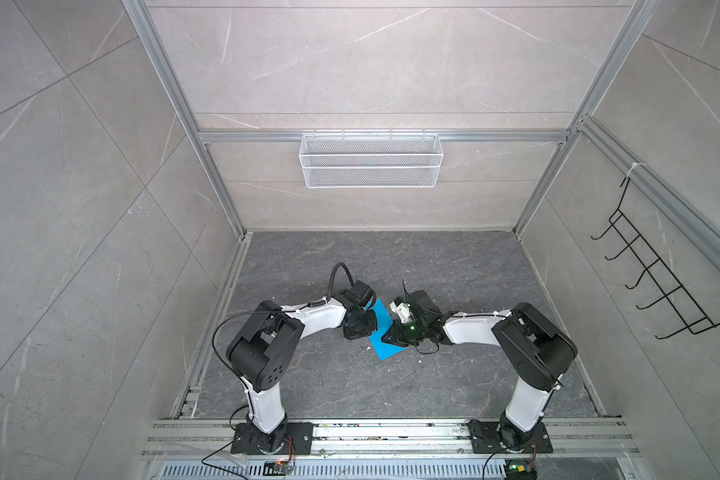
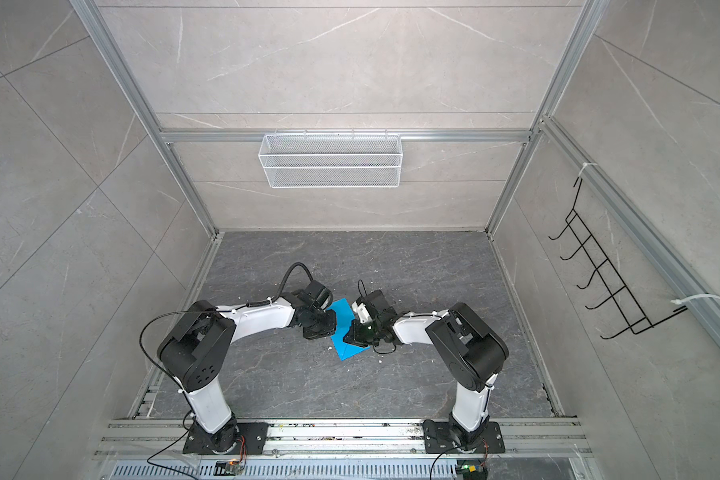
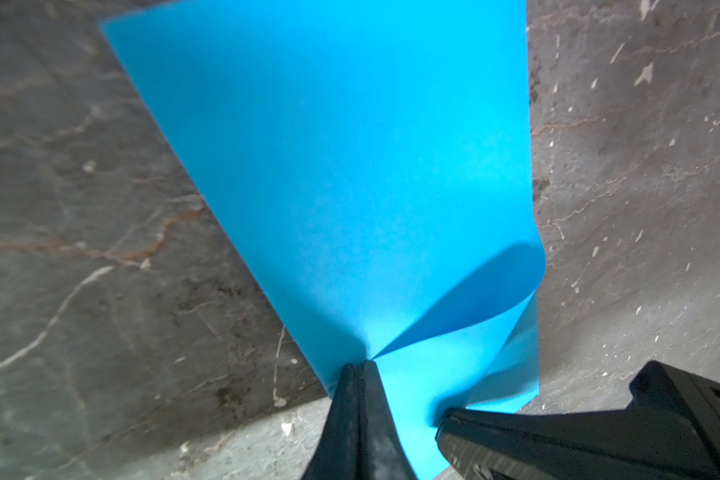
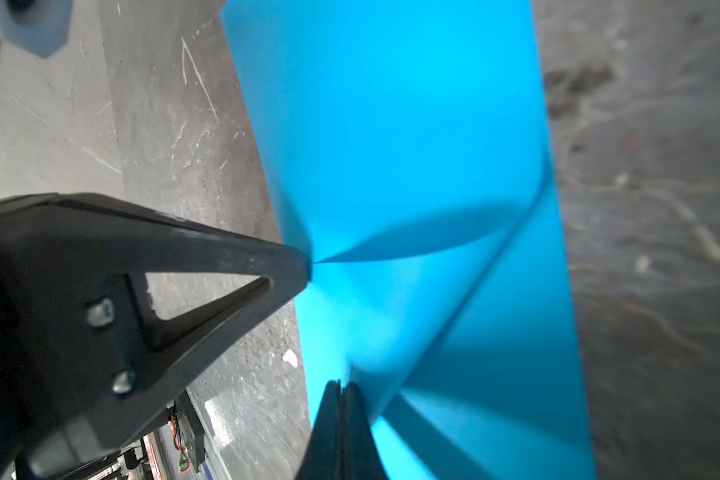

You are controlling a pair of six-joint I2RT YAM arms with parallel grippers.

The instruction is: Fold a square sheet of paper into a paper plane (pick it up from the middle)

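Currently | my left pincer (image 3: 360,368) is clamped on the square sheet of paper (image 3: 350,166) | right pincer (image 4: 341,386) pinches it too, just beside | sheet runs ahead of both tips, over the worktop (image 1: 433,270) | I judge both arms equally near the ridge between grips

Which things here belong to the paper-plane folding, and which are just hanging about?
In the job: square sheet of paper; left hand and right hand, each pinched shut on it.
Just there: white mesh basket; black hook rack; both on the walls.
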